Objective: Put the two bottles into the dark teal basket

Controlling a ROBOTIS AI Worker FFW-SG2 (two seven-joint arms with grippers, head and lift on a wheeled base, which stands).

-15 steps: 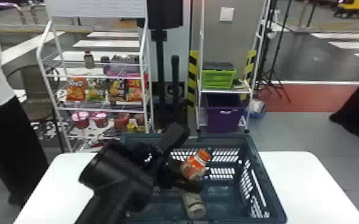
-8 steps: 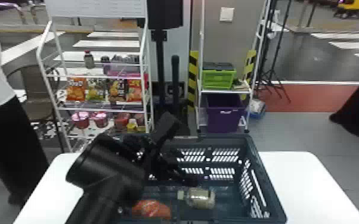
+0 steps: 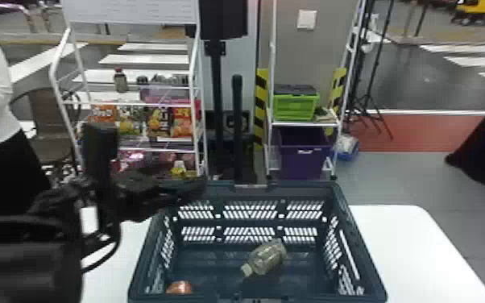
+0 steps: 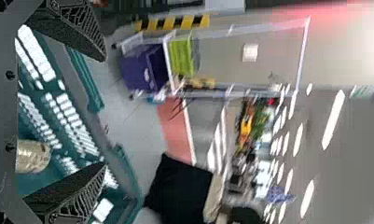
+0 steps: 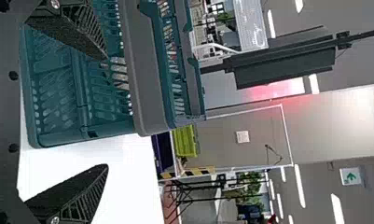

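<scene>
"What's the biggest thing you can see?"

"Two white racks behind: one with snack packets (image 3: 183, 121) on the left (image 3: 193, 92), and one on the right (image 3: 306, 124). In front comes the white bench (image 3: 407, 241)."

"And on the bench?"

"The dark teal basket (image 3: 298, 191), upright, with slotted walls. Farther back, the right rack has a purple bin (image 3: 302, 161) low down and a green crate (image 3: 294, 108) on the shelf above it."

"How are the grippers?"

"The left gripper (image 3: 197, 187) is by the basket's far left corner in the head view. Its own wrist view shows its fingers spread wide. The right gripper (image 5: 105, 112) also has its fingers well apart. In the right wrist view, the basket and the white bench top lie beyond them."

"So where are the bottles?"

"Both in the basket. The pale, see-through bottle (image 3: 268, 258) lies on its side near the middle of the floor, its cap (image 3: 246, 270) pointing towards the near left."

"And the other one?"

"The orange bottle (image 3: 179, 287) is in the near left corner, well apart from the pale one. Only a small rounded bit shows, so I can't tell which way it lies."
</scene>
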